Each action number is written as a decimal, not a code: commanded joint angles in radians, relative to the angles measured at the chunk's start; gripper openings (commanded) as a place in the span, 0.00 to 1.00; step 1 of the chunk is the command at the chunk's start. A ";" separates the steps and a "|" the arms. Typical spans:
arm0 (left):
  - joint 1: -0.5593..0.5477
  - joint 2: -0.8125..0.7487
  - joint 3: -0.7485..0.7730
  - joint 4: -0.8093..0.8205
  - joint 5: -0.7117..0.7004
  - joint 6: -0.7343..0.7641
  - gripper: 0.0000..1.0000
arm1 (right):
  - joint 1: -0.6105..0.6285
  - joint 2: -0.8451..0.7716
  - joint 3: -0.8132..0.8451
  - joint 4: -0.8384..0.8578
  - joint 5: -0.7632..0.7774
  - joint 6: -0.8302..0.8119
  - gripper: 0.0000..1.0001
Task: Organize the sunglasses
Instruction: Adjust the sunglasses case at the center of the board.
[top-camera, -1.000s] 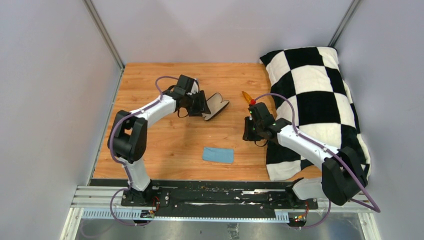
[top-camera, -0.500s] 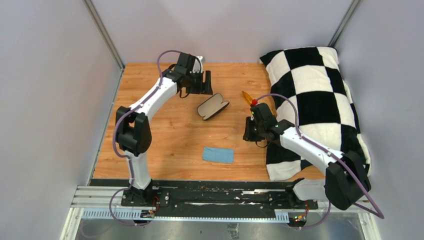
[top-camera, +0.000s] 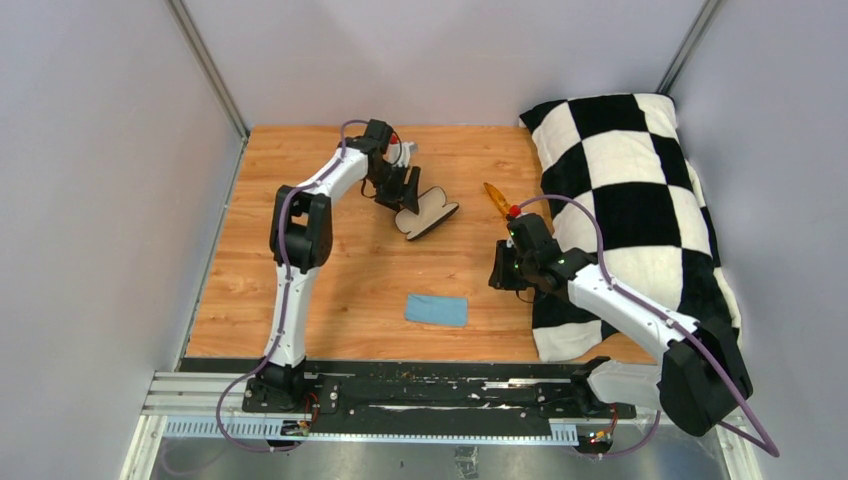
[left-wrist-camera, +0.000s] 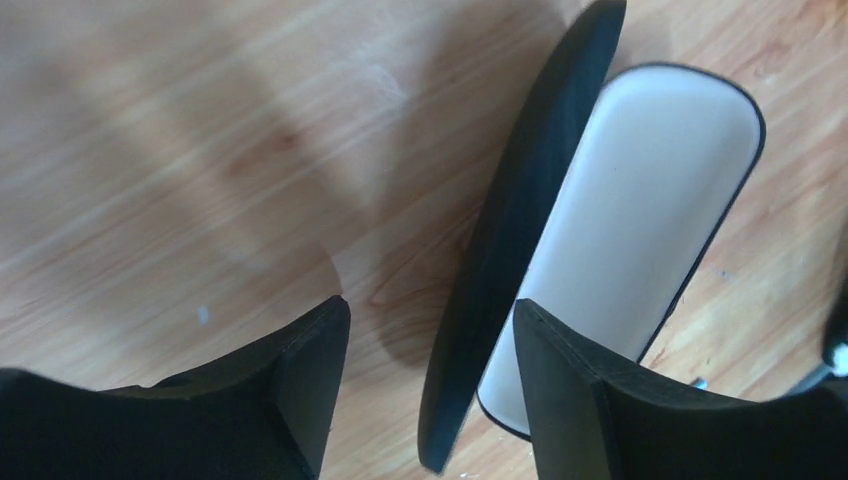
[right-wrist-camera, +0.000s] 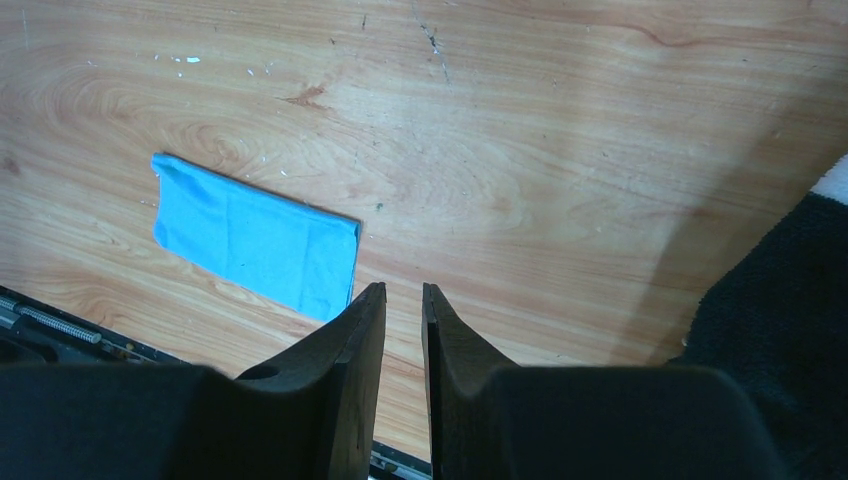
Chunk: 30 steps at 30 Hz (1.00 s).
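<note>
The amber-orange sunglasses (top-camera: 493, 196) lie on the wooden table beside the checkered blanket, apart from both grippers. The black glasses case (top-camera: 430, 210) lies open at the table's middle back, cream lining up. My left gripper (top-camera: 406, 192) is open at the case's left end. In the left wrist view its fingers straddle the raised black lid (left-wrist-camera: 520, 230) without closing on it, and the cream lining (left-wrist-camera: 640, 220) lies to the right. My right gripper (top-camera: 500, 276) hovers low over bare wood, its fingers (right-wrist-camera: 360, 330) nearly together and holding nothing.
A light-blue cloth (top-camera: 437, 309) lies flat near the front middle and also shows in the right wrist view (right-wrist-camera: 255, 240). A black-and-white checkered blanket (top-camera: 640, 210) covers the right side, its dark corner showing in the right wrist view (right-wrist-camera: 790, 300). Grey walls enclose the table.
My left gripper rose away from the case to the back of the table, then came down again onto the case's lid. My right gripper drifted slightly toward the near edge.
</note>
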 joint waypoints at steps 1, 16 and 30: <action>-0.006 0.032 0.035 -0.057 0.159 0.008 0.59 | -0.014 0.010 0.001 -0.023 -0.019 0.010 0.26; -0.071 -0.276 -0.304 0.067 -0.213 -0.171 0.03 | -0.013 0.026 0.016 -0.032 -0.070 0.031 0.26; -0.151 -0.674 -0.941 0.449 -0.441 -0.421 0.04 | -0.003 0.063 -0.037 -0.013 -0.128 0.020 0.32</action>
